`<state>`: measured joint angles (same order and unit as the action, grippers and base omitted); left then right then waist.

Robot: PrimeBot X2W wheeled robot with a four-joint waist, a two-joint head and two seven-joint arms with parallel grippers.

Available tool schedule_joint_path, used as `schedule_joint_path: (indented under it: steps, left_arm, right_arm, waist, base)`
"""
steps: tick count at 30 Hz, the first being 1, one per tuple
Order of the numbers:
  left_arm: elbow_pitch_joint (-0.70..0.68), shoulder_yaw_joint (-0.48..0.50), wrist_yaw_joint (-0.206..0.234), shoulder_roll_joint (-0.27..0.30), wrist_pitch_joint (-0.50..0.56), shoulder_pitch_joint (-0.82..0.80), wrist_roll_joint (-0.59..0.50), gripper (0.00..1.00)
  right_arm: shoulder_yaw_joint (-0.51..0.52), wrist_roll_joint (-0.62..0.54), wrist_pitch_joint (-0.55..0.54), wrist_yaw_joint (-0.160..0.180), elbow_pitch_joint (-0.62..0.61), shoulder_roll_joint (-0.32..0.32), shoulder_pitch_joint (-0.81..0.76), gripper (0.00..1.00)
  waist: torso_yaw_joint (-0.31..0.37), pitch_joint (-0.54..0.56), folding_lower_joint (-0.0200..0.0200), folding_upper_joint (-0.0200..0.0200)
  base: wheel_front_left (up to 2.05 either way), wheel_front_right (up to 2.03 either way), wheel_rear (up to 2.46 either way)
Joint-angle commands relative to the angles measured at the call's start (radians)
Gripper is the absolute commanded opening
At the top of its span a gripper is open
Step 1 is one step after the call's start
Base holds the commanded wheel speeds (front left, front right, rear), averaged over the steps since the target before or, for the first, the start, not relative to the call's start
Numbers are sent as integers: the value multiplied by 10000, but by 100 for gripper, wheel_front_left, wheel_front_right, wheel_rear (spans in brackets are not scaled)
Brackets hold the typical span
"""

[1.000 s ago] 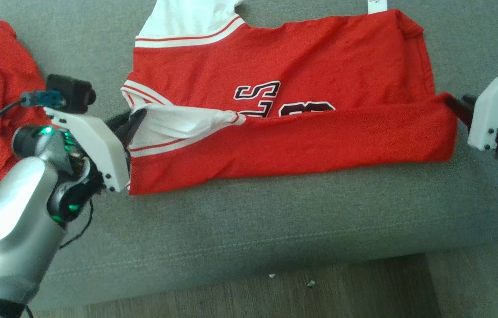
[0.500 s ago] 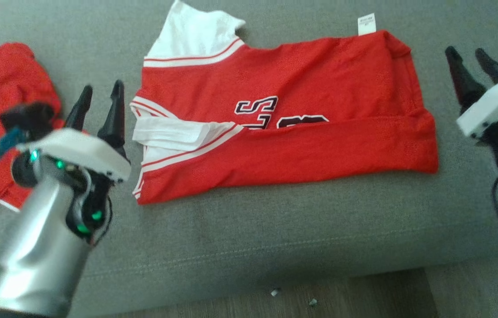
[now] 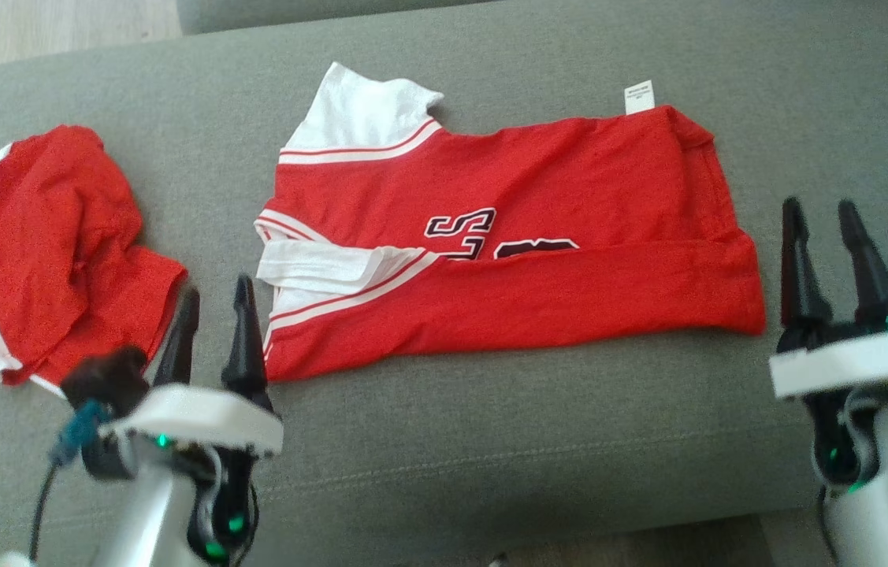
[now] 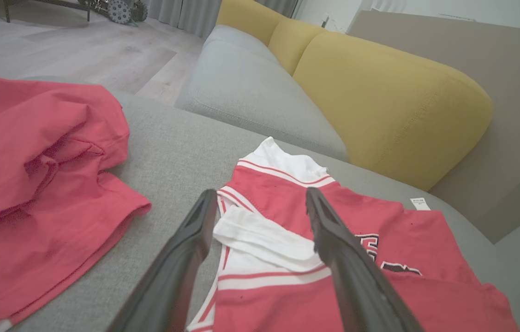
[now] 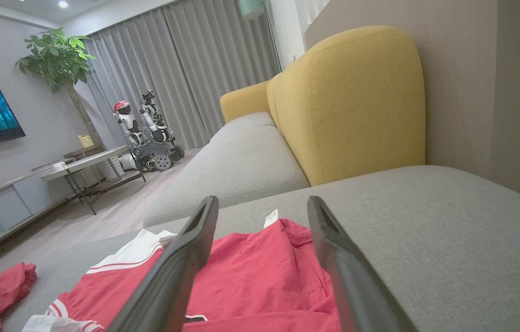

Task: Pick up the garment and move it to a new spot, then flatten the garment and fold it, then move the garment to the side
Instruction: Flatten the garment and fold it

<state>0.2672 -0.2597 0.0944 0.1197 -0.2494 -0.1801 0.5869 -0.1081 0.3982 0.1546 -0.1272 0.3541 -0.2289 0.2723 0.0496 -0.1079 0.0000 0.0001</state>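
Red jersey (image 3: 538, 299) folded lengthwise, flat on the grey sofa (image 3: 491, 449), left jaws released and empty just beside its sleeve end, right jaws released, empty, near its hem, crumpled red garment (image 3: 57, 252) farther left

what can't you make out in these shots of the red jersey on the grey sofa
1. Head view: dark lettering on the red and white jersey, half covered by its folded-over red flap; unreadable.
2. Head view: print on the small white label, too small.
3. Head view: crumpled red garment at left, bunched on itself; type unclear.
4. Left wrist view: jersey's near edge, cut off at the bottom behind the left gripper.
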Motion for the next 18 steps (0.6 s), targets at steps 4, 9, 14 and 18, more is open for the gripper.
schedule_joint_path:
  steps: [4, 9, 14, 18]
  left_arm:
    - [-669, 1183, -332, -449, -122, 378, -1069, 100]
    - [-552, 1637, -681, -666, -122, 710, -1828, 100]
    - [110, 1543, -722, -690, -123, 577, -1779, 100]
    - [1160, 1286, -584, -692, -123, 254, -1872, 100]
  right_arm:
    - [-40, -723, 608, -35, -1039, 346, -473, 100]
    - [-23, -1248, 742, -35, -1307, 612, -868, 100]
    - [-90, -1389, 669, -35, -1354, 773, -889, 100]
    - [-172, -1395, 604, -35, -1404, 823, -873, 100]
  waist:
    - [95, 64, 0, -1]
    - [213, 62, 0, -1]
    - [369, 62, 0, -1]
    - [522, 39, 0, -1]
  base:
    - [0, 0, 0]
    - [0, 0, 0]
    - [0, 0, 0]
    - [0, 0, 0]
